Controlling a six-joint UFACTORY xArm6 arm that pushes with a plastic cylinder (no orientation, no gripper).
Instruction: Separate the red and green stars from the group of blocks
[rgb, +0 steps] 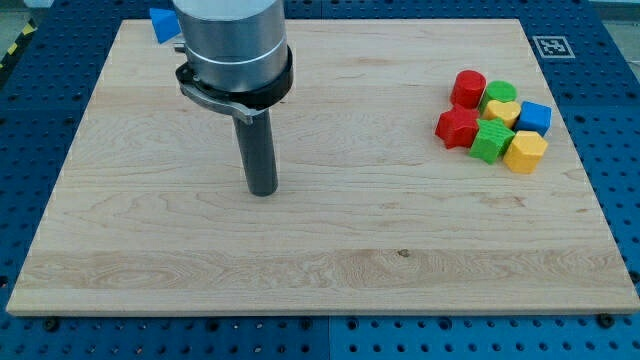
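Observation:
A group of blocks sits at the view's right. The red star (457, 128) is at the group's left edge and the green star (490, 141) touches it on its right. Around them are a red cylinder (468, 88), a green cylinder (500, 95), a yellow heart (501, 112), a blue cube (534, 117) and a yellow hexagon (525, 151). My tip (262, 191) rests on the board far to the left of the group, touching no block.
A blue block (162, 24) lies at the board's top left edge, partly hidden behind the arm's body (232, 45). The wooden board (320, 260) lies on a blue perforated table. A marker tag (552, 46) sits at the top right.

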